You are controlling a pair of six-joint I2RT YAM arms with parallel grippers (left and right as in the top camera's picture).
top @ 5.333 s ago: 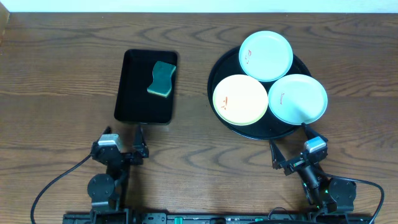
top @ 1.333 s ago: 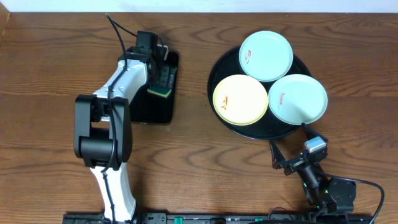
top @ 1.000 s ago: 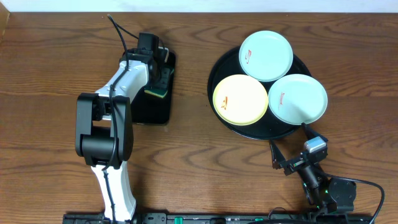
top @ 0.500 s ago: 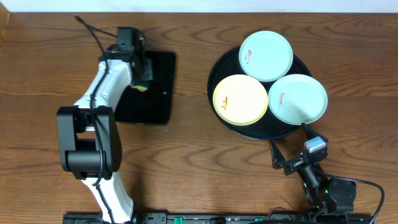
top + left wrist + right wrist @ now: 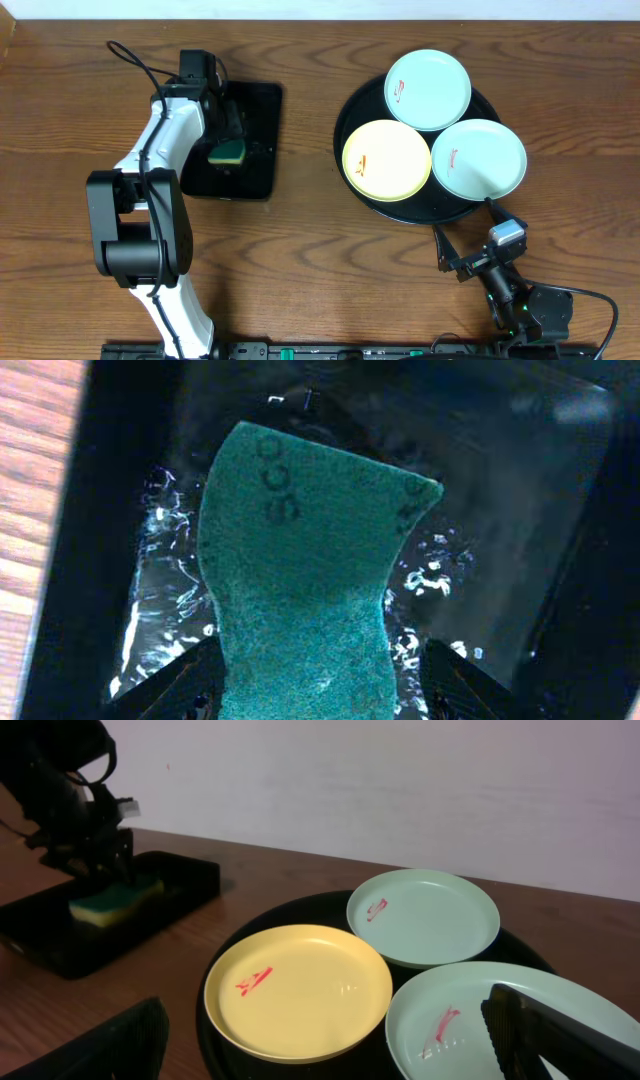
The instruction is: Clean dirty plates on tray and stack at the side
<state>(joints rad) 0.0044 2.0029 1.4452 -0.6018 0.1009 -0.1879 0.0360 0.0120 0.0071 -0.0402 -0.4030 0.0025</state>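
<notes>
Leftmost, the left gripper (image 5: 226, 130) is seen parted astride a green sponge (image 5: 310, 590) in the rectangular tray (image 5: 258, 110). Rightward, three red-smeared plates (image 5: 387, 160) are carried on the round tray (image 5: 350, 105). The right gripper (image 5: 465, 230) is spread wide near its rim.

The left arm (image 5: 160, 150) is raised from its base at the near left and stretched toward the far side, with the white forearm angled far and slightly rightward. The left gripper (image 5: 228, 138) is pointed downward, and its fingers (image 5: 190, 685) are seen spread apart. The right arm (image 5: 520, 300) is folded low at the near right, with the right gripper (image 5: 462, 216) spread wide and aimed toward the far side.
</notes>
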